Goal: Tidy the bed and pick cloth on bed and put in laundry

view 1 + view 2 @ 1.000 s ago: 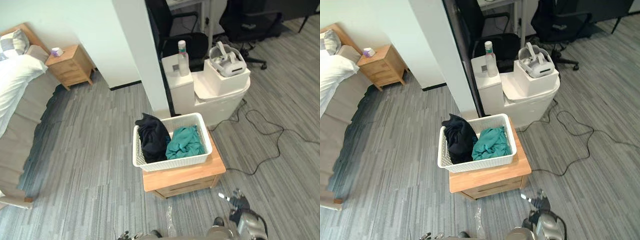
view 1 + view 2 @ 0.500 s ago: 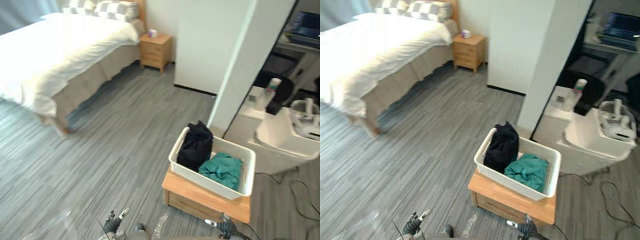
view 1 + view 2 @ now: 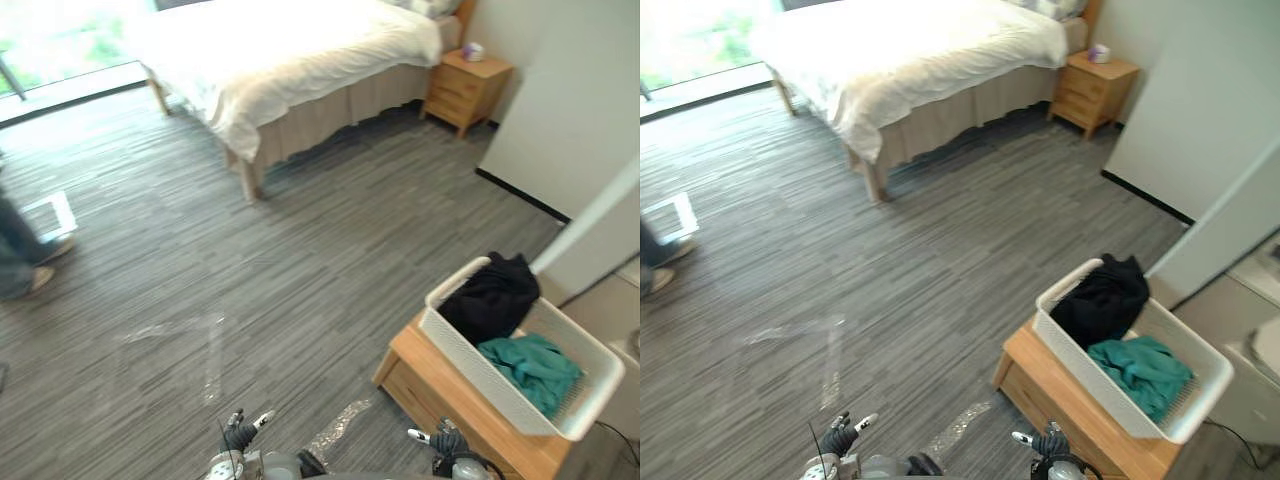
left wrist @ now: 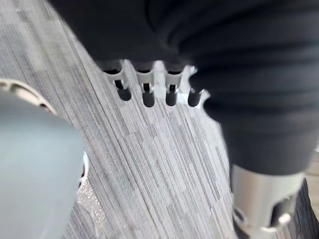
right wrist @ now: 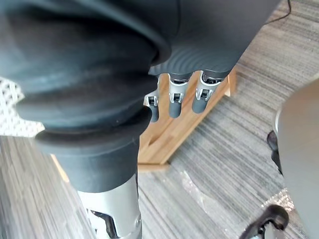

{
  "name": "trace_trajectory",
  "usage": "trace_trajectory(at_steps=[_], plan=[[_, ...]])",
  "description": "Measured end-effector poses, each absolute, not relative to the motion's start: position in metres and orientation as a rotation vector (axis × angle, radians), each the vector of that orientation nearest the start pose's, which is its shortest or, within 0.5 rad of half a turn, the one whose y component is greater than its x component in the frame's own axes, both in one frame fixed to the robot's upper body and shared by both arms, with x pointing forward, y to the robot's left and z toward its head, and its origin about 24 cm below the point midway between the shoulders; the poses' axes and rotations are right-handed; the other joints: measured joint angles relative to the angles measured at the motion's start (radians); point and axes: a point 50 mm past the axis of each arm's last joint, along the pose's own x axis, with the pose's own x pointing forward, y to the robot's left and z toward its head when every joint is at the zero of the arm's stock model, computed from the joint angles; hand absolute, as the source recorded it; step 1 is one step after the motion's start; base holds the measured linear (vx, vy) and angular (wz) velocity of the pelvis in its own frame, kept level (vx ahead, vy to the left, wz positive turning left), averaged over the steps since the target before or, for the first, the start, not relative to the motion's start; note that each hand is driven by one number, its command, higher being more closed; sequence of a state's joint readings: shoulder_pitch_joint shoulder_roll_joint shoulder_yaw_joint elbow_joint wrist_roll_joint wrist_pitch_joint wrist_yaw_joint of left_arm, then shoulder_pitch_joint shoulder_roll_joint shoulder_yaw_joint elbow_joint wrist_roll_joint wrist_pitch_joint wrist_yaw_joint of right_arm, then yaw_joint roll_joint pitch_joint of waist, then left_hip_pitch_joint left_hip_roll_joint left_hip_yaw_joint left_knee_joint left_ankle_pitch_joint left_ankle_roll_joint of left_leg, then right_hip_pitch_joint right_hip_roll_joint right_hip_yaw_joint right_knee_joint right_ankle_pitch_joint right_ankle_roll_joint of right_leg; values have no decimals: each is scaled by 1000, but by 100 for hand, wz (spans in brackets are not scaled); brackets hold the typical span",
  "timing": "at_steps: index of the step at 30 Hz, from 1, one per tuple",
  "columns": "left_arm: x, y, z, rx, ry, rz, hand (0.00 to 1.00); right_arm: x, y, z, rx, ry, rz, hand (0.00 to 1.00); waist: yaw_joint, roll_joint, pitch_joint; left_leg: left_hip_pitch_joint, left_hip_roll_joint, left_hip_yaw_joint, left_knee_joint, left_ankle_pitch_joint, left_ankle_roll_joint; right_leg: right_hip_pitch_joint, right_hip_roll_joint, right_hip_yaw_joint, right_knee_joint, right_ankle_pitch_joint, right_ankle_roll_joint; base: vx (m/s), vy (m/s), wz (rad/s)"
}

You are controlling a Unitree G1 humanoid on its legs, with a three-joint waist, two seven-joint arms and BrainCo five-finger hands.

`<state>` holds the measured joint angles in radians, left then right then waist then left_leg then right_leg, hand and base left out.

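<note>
Nearby, holds nothing in the left hand [image 3: 238, 436] or the right hand [image 3: 444, 440], both loose and open over the grey floor [image 3: 250, 300]. Just past the right hand, finds a white basket [image 3: 470, 352] on a wooden stand [image 3: 425, 385], with black cloth [image 3: 490, 300] and green cloth [image 3: 530, 365] inside. Far ahead of both hands, sees the bed [image 3: 320, 110] with its white cover [image 3: 290, 45] hanging over the near corner. Cannot spot any loose cloth on top. Probably soft, light and floppy, so pinch a bunched edge and lift slowly.

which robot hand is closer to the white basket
Right. The right robot hand hangs near the basket; the left robot hand is farther off, over the floor.
</note>
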<state>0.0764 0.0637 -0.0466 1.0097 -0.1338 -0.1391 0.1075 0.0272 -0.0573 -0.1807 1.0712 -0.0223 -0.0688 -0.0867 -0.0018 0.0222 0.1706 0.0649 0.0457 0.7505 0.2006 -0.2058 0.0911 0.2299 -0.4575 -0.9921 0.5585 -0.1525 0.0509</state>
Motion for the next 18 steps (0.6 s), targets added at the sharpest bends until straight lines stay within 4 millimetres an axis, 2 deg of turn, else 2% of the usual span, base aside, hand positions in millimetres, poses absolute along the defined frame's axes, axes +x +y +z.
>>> trace_trajectory(at_steps=[1,2,3,4,5,6,7,8,9,10,12,13,14,15,18], plan=[[120,173,-152,36,944,144,0,114,-200,-155,-6,1019,-290,0,-14,6,1,3,-12,-36,-34,20,11,-68,23,160,66,-13,-1,-41,132,95],[121,170,-153,62,950,111,0,116,-200,-154,17,1003,-309,0,-20,15,4,12,-27,-81,-83,52,11,-132,103,361,63,-39,24,-45,97,105],[122,168,-153,74,951,91,0,117,-200,-153,20,993,-310,0,-33,19,6,19,-37,-108,-112,70,6,-155,150,467,44,-55,37,-49,50,142],[124,162,-154,106,953,33,0,120,-199,-152,32,976,-317,0,-49,20,7,26,-55,-171,-149,100,-23,-179,242,666,-6,-67,49,-33,10,131],[126,159,-153,121,950,4,0,120,-200,-151,39,969,-326,0,-50,21,7,25,-59,-195,-153,110,-40,-183,282,745,-33,-67,49,-56,-6,174],[130,154,-153,152,940,-40,0,115,-201,-151,63,971,-349,0,-60,19,5,17,-75,-250,-167,84,-115,-182,344,855,-111,-63,45,-44,11,172],[130,164,-152,203,937,-46,0,115,-185,-154,119,984,-338,0,-50,-81,-9,-22,-88,-234,-3,14,2,-191,277,935,-188,-46,58,-56,37,161],[138,171,-148,242,906,-56,0,115,-175,-156,156,988,-338,0,-38,-98,-8,-76,-63,-266,168,-21,169,-207,224,953,-197,-22,83,-51,145,117],[146,170,-146,263,894,-63,0,115,-177,-156,156,987,-335,0,-37,-102,-5,-107,-17,-353,239,-72,9,-207,199,983,-218,-32,165,-44,242,65],[138,173,-149,270,924,-63,0,110,-177,-158,134,1012,-304,0,-38,-104,-18,-88,-28,-362,207,-70,-17,-176,193,979,-248,-31,148,-24,238,43],[131,173,-151,278,929,-71,0,103,-176,-161,147,1036,-314,0,-20,-76,-37,-35,-39,-360,67,-4,-45,-140,226,965,-369,19,135,-12,111,-10],[127,173,-152,279,943,-72,0,101,-177,-161,142,1040,-316,0,-22,-63,-46,-13,-50,-359,-4,41,-46,-115,248,964,-432,69,127,-23,30,-20],[125,173,-153,278,947,-72,0,101,-178,-161,140,1039,-319,0,-28,-67,-48,-2,-56,-359,-28,56,-41,-101,254,961,-460,100,115,-57,-14,-8],[122,172,-154,273,956,-71,0,102,-179,-160,135,1033,-319,0,-33,-65,-49,7,-66,-359,-68,82,-39,-87,256,945,-489,111,103,-44,-27,1],[117,169,-156,258,968,-66,0,103,-179,-160,123,1024,-307,0,-38,-48,-46,82,-78,-362,-183,148,-51,-68,270,939,-489,113,98,-38,-46,0]])
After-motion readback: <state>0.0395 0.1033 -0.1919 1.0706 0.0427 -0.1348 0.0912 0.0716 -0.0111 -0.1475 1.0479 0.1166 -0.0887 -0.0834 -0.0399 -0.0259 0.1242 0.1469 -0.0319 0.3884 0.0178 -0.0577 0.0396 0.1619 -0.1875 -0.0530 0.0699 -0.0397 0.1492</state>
